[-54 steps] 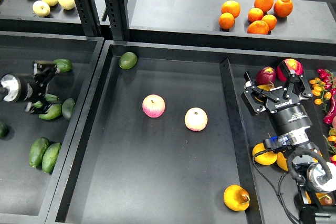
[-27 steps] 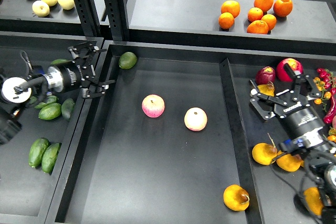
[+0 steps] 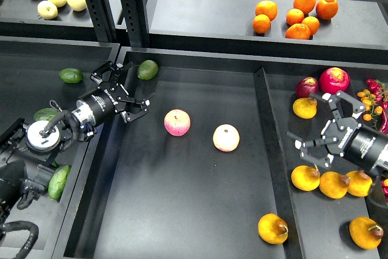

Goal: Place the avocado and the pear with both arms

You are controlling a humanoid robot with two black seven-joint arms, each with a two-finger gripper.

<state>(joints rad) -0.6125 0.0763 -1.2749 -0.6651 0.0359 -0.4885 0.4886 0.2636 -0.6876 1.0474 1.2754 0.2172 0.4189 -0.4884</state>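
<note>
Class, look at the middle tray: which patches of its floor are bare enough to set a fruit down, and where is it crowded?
In the middle tray, bare floor lies below the two apples, left of the pear; also between the avocado and the right wall. The right tray is crowded with fruit, and the left gripper takes up the top-left corner.

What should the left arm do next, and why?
Probably reach a little farther toward the avocado in the tray's far left corner. The left gripper is open and empty, just short of it, with its fingers pointing that way.
</note>
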